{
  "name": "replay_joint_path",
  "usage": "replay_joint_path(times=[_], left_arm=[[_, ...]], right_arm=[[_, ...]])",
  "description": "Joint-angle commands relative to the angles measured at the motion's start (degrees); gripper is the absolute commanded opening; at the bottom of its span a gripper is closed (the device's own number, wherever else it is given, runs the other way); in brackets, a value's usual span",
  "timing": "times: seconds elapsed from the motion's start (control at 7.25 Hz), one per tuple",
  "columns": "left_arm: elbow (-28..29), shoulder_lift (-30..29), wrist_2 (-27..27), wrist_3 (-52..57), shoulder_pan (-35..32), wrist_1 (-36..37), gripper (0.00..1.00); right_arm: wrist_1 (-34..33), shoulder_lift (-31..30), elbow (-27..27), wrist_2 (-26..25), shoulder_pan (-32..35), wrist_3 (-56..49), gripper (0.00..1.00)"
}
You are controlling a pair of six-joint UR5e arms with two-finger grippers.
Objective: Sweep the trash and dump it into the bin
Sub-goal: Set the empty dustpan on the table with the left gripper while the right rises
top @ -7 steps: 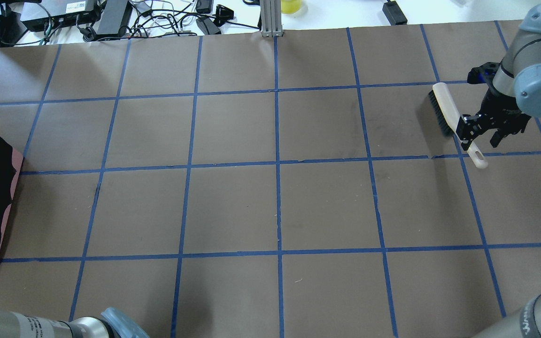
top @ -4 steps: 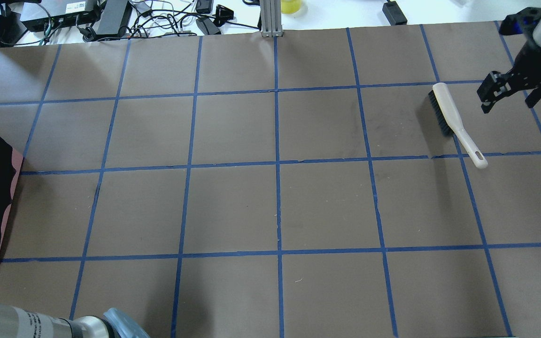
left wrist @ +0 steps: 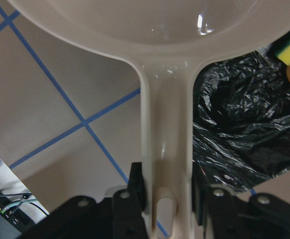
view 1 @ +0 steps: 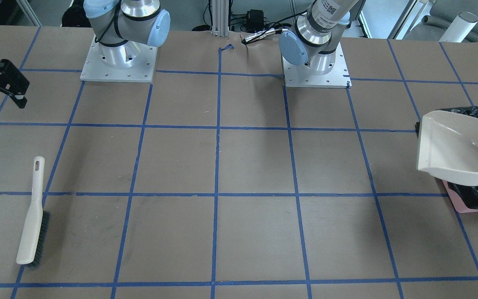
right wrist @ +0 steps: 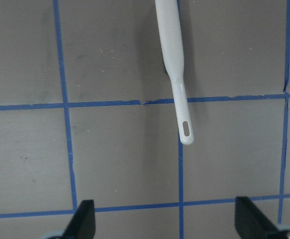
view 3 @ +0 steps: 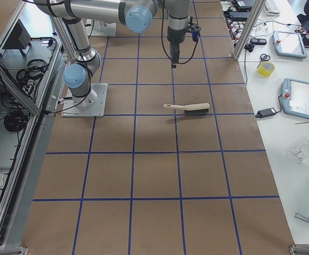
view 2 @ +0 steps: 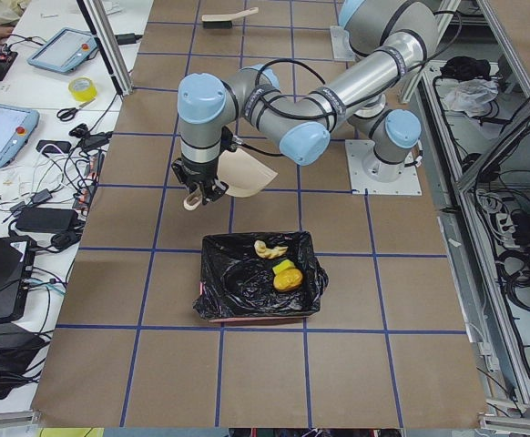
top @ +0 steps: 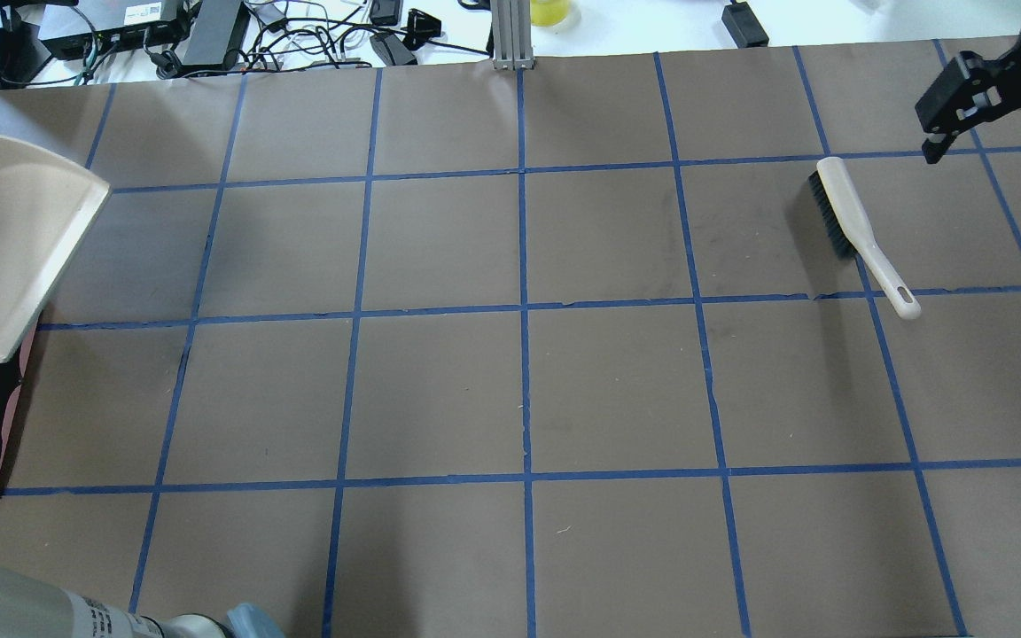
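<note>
The trash lies in the bin (view 2: 212, 273), pink with a black bag: an amber lump (view 2: 286, 280), a yellow sponge (view 2: 289, 267) and a tan piece (view 2: 270, 248). My left gripper (left wrist: 166, 199) is shut on the handle of the beige dustpan (top: 5, 248), held in the air over the bin's edge (view 1: 457, 203); nothing shows in the pan. My right gripper (top: 989, 142) is open and empty, raised beyond the brush (top: 856, 226), which lies flat on the table. In the right wrist view the brush handle (right wrist: 180, 99) lies below the open fingers (right wrist: 82, 221).
Brown table paper with a blue tape grid. Cables and electronics (top: 165, 35) line the far edge, and a metal post (top: 510, 35) stands at its middle. The two arm bases (view 1: 118, 54) sit at the robot's side.
My right gripper has left the brush handle and risen away toward the far right; the brush stays put. The dustpan has come into the overhead view above the bin at the left.
</note>
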Motion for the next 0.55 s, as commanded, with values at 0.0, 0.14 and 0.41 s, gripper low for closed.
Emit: replay_joint_path(times=[0.0,0.14,0.41], left_arm=[[-0.4,-2.3,0.2,-16.5,-7.3,-1.5,0.00],[-1.1,-4.3,-0.2,-25.5,-10.1,-1.6,0.00],[-3.0,-9.5,0.1,-35.3,-16.0,0.2,0.00]], right_arm=[[2.6,-0.6,-2.0,-0.1,11.5,13.0,1.00],[2.4,-0.2,-2.0,0.3,15.4,18.2,1.00],[0.5,0.9,-1.3,0.5,17.3,18.7,0.99]])
